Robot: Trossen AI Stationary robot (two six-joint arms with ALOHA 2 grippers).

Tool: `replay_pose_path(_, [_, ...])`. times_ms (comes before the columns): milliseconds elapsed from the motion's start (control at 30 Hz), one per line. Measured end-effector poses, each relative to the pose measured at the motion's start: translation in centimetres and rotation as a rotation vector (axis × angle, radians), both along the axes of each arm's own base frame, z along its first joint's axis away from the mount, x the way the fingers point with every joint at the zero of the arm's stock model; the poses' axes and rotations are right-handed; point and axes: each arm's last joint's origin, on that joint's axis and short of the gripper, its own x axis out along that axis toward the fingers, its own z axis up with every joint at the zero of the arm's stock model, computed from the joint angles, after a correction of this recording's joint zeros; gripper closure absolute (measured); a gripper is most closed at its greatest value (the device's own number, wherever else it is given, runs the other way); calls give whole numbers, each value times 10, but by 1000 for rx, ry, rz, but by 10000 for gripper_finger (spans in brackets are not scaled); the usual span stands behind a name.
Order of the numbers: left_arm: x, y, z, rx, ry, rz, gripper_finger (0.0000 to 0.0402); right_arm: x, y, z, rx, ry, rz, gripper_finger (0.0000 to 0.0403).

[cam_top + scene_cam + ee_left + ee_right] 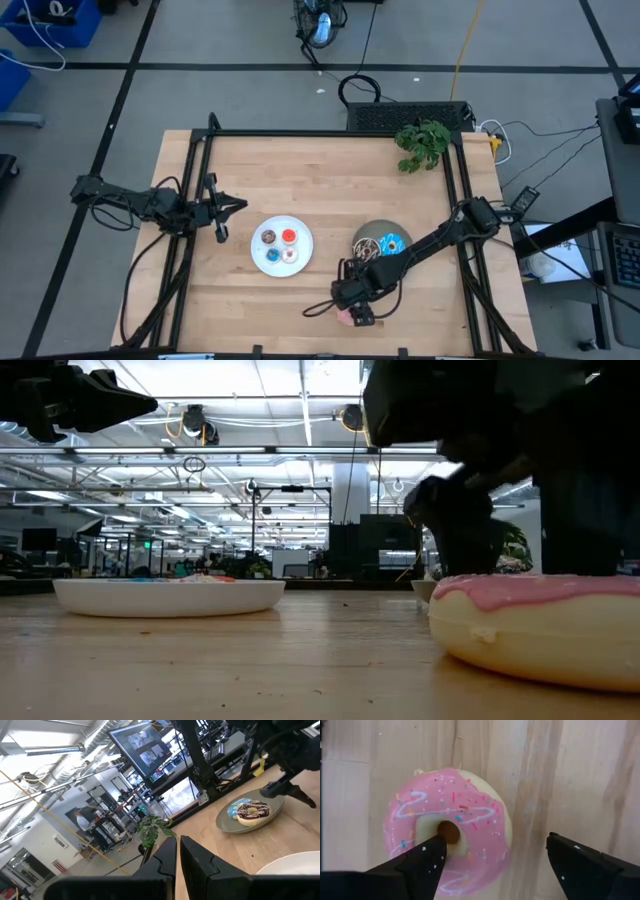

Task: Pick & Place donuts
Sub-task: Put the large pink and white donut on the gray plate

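A pink-iced donut (451,827) lies flat on the wooden table near its front edge (345,318). My right gripper (495,842) hangs over it, pointing steeply down, open; one finger (422,862) shows in front of the donut's hole, the other (585,865) stands over bare wood beside it. A white plate (300,262) holds several tiny donuts (289,236). A grey plate (375,228) bears a blue sprinkled donut (393,243) and a chocolate donut (253,812). My left gripper (238,206) waits shut, level, above the table's left part. My right gripper stands open over the pink donut, coming from above. One fingertip (436,846) covers the near edge of the donut's hole; I cannot tell whether it touches the icing. The donut lies flat on the table.
A green toy plant (422,143) sits at the table's far right corner. Black frame rails (200,190) run along the table's left, right and far sides. Bare wood lies between the two plates and the front edge. The white plate (170,595) shows low at the left in the low view.
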Motion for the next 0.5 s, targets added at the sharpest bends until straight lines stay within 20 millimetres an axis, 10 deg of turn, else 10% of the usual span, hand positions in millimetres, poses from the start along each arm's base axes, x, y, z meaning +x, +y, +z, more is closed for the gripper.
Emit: replay_pose_path(500, [0, 0, 0, 0, -1, 2, 371, -8, -4, -19, 33, -4, -93, 125])
